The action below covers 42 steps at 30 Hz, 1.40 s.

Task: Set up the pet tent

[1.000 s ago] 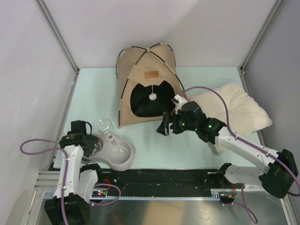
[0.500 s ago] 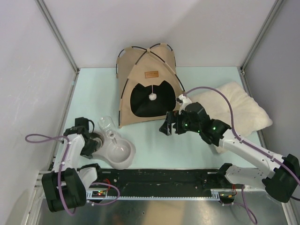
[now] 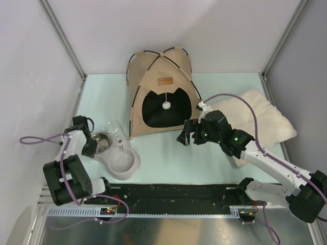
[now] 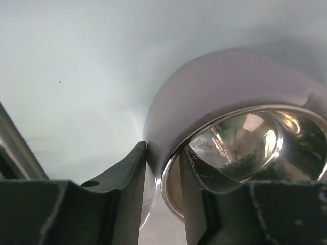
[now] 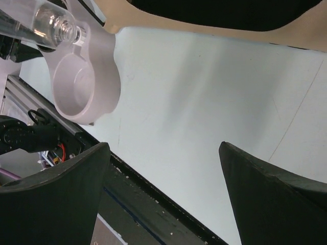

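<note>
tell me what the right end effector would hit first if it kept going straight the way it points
Probably the bare table, in the gap between the pet tent and the grey bowl; depth is unclear.

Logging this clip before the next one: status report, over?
Left fingers clamped on grey double bowl rim. Right fingers open, empty, in front of pet tent. Tent standing, poles arched. Pillow beside it, clear of doorway.

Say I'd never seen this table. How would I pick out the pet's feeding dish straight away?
Start at the tan tent at the back of the pale green table, then look toward the near left corner. The grey double bowl sits there: one shiny steel cup, one plain grey cup, a clear bottle attached, unlike the fluffy cream pillow on the right.
</note>
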Each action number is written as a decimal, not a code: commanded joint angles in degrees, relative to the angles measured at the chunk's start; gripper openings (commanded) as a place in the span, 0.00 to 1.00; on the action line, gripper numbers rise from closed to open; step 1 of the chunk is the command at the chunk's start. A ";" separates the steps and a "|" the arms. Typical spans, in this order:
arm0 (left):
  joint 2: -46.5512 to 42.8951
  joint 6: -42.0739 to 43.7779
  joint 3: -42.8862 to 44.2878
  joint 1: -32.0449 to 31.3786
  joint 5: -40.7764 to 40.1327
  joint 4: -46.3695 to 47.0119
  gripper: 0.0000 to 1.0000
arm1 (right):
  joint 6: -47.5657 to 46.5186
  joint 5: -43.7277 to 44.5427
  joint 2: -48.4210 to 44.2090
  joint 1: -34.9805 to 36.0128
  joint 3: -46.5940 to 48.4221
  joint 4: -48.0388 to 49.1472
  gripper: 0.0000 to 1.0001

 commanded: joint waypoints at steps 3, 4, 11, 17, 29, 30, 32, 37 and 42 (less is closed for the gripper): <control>4.94 1.13 4.67 4.04 -2.43 6.67 0.33 | -1.47 1.03 -1.52 -0.88 0.04 -0.03 0.93; 5.82 1.22 5.02 4.73 -1.97 7.41 0.32 | -1.49 0.99 -1.47 -1.08 0.04 0.00 0.93; 11.46 0.70 7.18 7.35 2.40 12.94 0.26 | -1.59 0.25 -0.77 -1.70 0.04 0.91 0.93; 12.67 -2.50 7.59 7.34 5.84 16.38 0.30 | -1.31 -0.78 0.00 -1.94 0.08 2.17 0.93; 3.49 6.83 9.03 7.43 1.35 15.08 0.69 | -1.93 -1.97 1.82 -1.97 4.39 -0.47 0.92; 2.55 8.81 9.49 7.40 0.66 14.69 0.70 | -1.81 -2.10 1.91 -1.93 4.58 -0.83 0.92; 1.18 12.38 10.44 7.32 -1.28 14.18 0.71 | -1.34 -2.43 1.92 -1.95 4.78 -1.59 0.93; 1.00 18.12 13.47 7.19 -0.64 14.01 0.70 | 0.03 -3.78 2.05 -1.96 4.90 -3.77 0.92; 3.14 18.27 14.66 5.28 -0.21 14.96 0.57 | 1.02 -4.45 2.53 -1.95 6.23 -6.91 0.91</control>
